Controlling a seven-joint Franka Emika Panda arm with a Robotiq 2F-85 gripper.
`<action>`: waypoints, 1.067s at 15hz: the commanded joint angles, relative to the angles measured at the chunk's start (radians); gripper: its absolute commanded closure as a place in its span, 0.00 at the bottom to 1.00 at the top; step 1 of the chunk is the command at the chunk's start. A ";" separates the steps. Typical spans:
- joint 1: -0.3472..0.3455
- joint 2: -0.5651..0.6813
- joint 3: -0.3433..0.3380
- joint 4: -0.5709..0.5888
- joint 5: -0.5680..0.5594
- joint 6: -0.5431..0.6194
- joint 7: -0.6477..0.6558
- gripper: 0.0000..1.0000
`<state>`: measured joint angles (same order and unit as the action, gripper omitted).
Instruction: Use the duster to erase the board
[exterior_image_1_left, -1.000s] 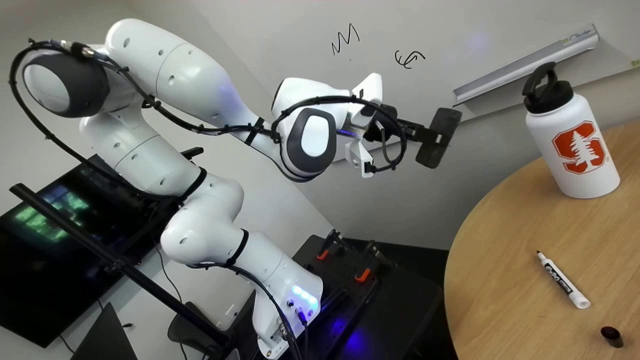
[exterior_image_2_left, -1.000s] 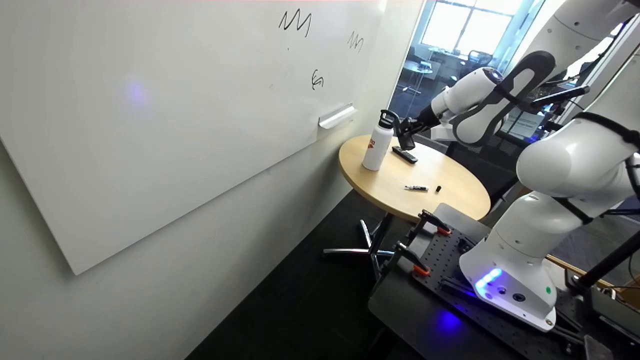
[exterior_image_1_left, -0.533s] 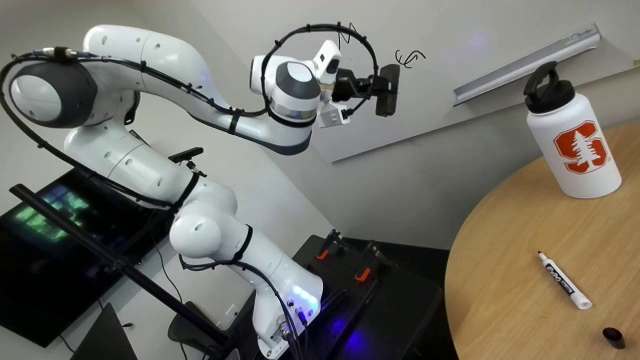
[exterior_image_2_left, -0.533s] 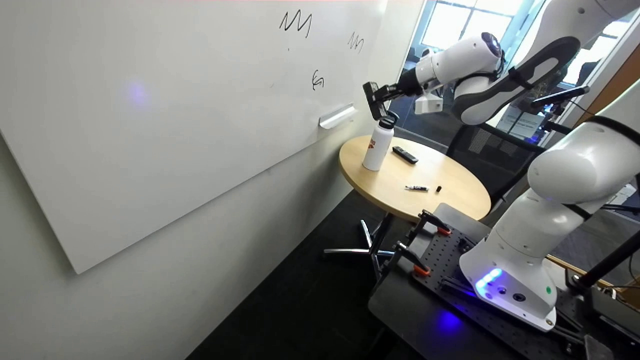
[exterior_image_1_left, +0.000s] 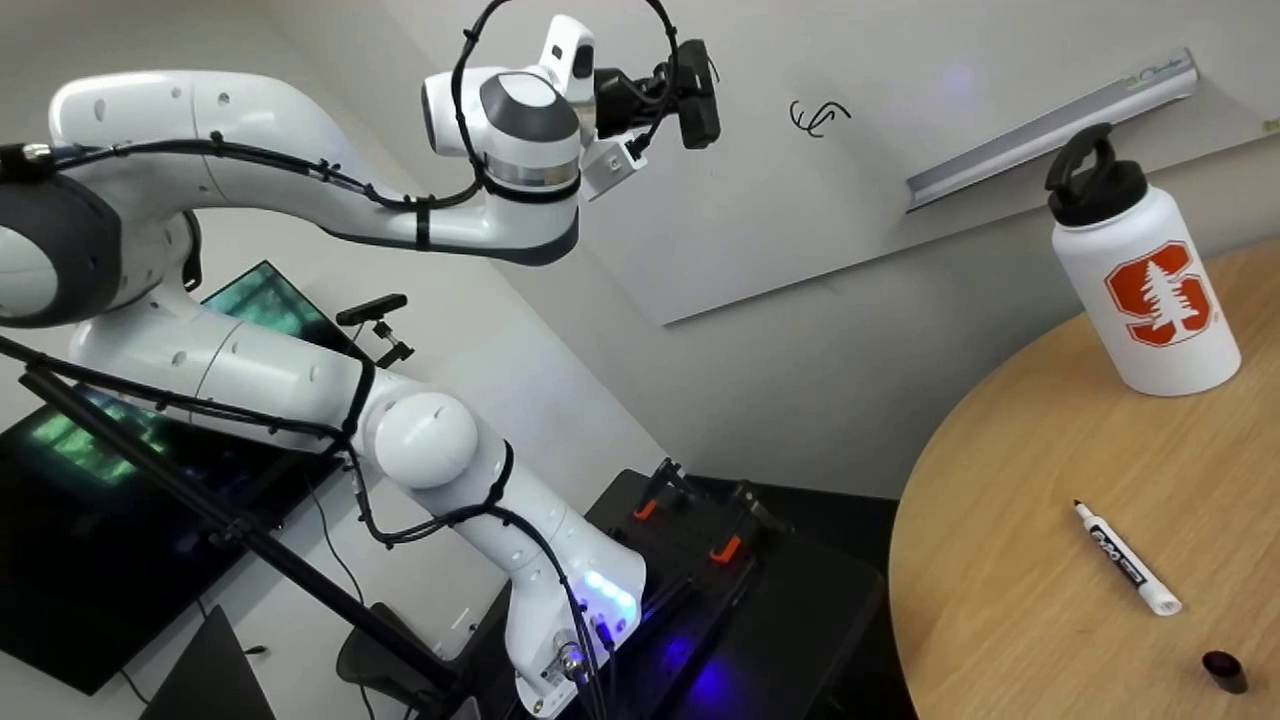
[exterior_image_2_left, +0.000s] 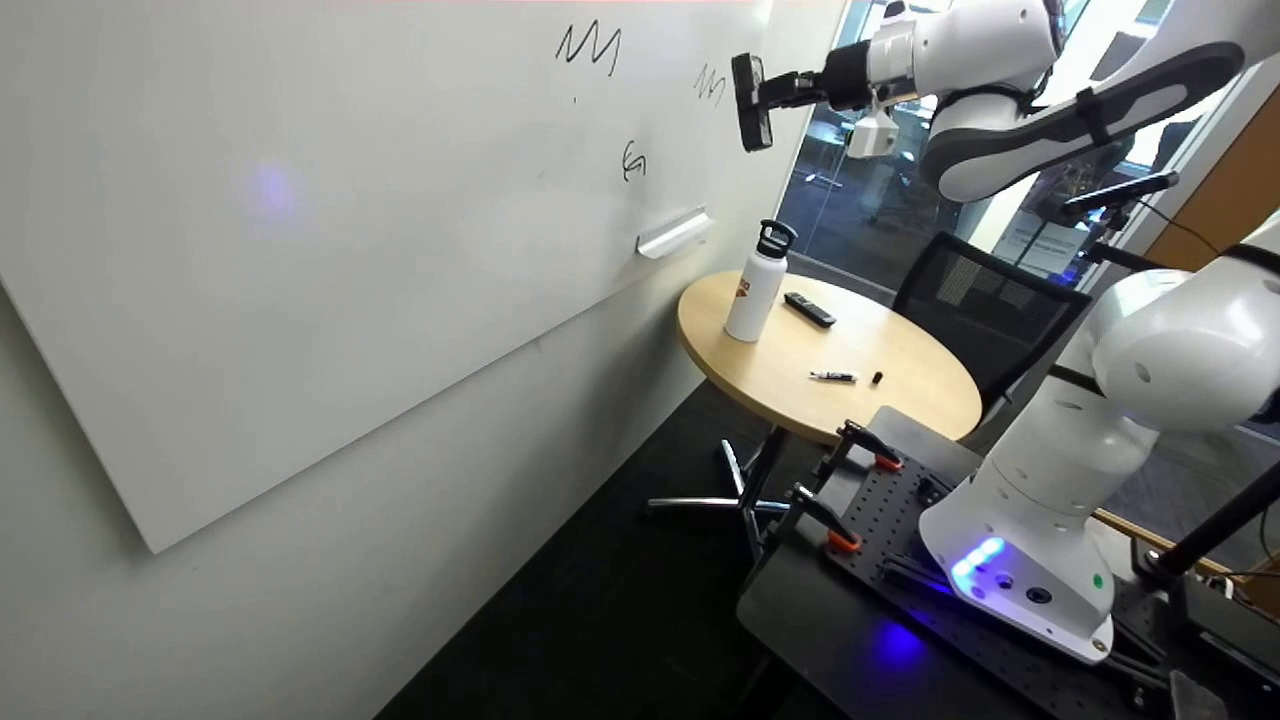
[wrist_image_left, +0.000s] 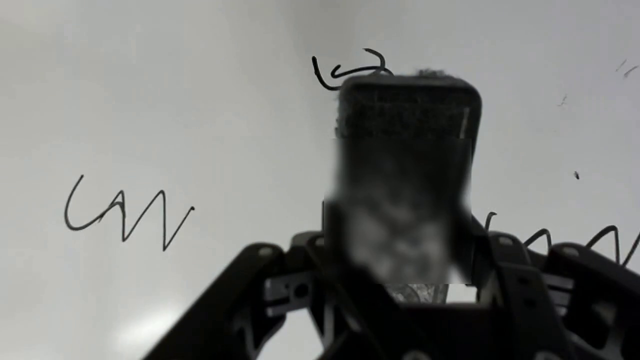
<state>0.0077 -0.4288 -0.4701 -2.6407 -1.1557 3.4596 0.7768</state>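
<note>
My gripper (wrist_image_left: 400, 225) is shut on the duster, a black block (wrist_image_left: 410, 110); its lower part is blurred in the wrist view. The duster also shows in both exterior views (exterior_image_1_left: 698, 95) (exterior_image_2_left: 752, 103), upright in front of the board. It appears apart from the board, but the gap is hard to judge. The white board (exterior_image_2_left: 350, 250) bears black scribbles: a looped one (exterior_image_2_left: 634, 160), a zigzag (exterior_image_2_left: 590, 42) and a fainter zigzag (exterior_image_2_left: 710, 85). In an exterior view, the gripper (exterior_image_1_left: 672, 85) and duster hide most of one zigzag. In the wrist view the duster partly covers the looped scribble (wrist_image_left: 350, 72).
A tray rail (exterior_image_1_left: 1050, 130) juts from the board's lower edge. Below it, a round table (exterior_image_1_left: 960, 480) holds a white bottle (exterior_image_1_left: 1150, 290), a marker (exterior_image_1_left: 1128, 560), a cap (exterior_image_1_left: 1224, 672) and a remote (exterior_image_2_left: 809, 309). A chair (exterior_image_2_left: 985, 310) stands beyond the table.
The arm has lifted the duster from near the bottle's top up to the height of the scribbles. The duster has turned more upright, facing the board. The gripper stays shut on it.
</note>
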 joint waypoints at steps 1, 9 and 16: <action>-0.004 0.004 0.001 -0.002 0.000 0.000 0.000 0.47; 0.289 -0.103 -0.192 0.063 0.084 0.001 -0.325 0.72; 0.705 -0.283 -0.516 0.121 0.252 0.001 -0.849 0.72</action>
<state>0.5754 -0.6242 -0.8707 -2.5486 -0.9573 3.4606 0.1225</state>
